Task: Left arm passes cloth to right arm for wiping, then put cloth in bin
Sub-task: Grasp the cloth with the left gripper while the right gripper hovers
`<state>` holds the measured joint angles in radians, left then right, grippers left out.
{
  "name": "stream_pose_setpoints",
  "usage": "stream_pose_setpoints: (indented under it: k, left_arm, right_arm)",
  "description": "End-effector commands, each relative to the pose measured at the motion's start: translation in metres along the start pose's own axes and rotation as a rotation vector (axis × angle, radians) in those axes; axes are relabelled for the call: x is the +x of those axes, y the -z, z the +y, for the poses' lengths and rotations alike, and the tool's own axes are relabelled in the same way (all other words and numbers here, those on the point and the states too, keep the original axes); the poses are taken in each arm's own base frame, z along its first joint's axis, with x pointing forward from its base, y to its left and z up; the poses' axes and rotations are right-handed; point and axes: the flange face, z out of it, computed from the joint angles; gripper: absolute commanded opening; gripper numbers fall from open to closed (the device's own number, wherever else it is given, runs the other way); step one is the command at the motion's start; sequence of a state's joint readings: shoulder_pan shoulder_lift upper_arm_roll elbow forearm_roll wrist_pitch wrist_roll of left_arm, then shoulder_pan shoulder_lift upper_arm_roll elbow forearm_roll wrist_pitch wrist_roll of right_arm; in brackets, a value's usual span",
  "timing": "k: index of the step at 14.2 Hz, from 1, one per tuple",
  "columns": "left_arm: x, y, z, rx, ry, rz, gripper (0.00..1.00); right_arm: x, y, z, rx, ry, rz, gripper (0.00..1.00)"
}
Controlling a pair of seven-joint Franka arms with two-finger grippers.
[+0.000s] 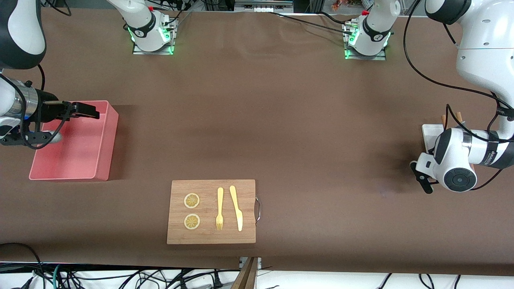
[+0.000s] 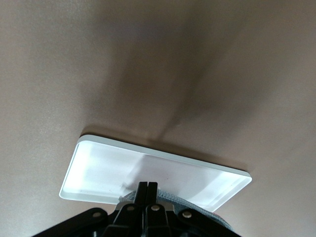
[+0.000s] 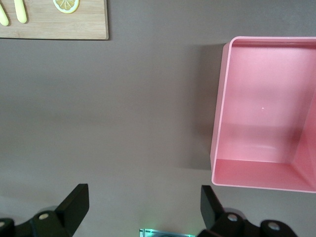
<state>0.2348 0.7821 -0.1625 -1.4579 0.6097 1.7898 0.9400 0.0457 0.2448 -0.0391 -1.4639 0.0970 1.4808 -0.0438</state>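
Observation:
The left arm's wrist hangs over the small white tray at the left arm's end of the table and hides its own fingers in the front view. In the left wrist view the left gripper is shut, with a strip of the grey cloth caught at its fingers above the tray. No pink face of the cloth shows. The right gripper is open and empty over the pink bin. In the right wrist view its fingers stand wide apart beside the bin, which holds nothing.
A wooden cutting board lies near the front edge with two lemon slices, a yellow fork and a yellow knife; its corner shows in the right wrist view. Brown table lies between bin and tray.

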Motion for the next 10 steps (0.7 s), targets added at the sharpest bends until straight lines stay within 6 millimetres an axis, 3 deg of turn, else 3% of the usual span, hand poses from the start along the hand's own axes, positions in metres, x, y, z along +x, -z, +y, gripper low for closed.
stream_pose_setpoints:
  k: [1, 4, 7, 10]
  left_arm:
    - [-0.005, 0.012, -0.004, 0.009, -0.018, 0.005, 0.00]
    - [-0.011, 0.046, -0.001, 0.053, -0.013, 0.024, 0.00]
    - [-0.018, 0.100, 0.011, 0.114, -0.007, 0.078, 0.00]
    - [-0.035, 0.167, 0.037, 0.137, 0.008, 0.178, 0.00]
  right_arm:
    - [0.002, 0.002, -0.002, 0.016, -0.010, 0.004, 1.00]
    - [0.002, 0.003, -0.002, 0.019, -0.011, 0.006, 1.00]
    - [0.006, -0.004, -0.006, 0.049, -0.008, -0.005, 1.00]
    - [0.012, -0.009, -0.012, 0.049, 0.001, 0.001, 1.00]
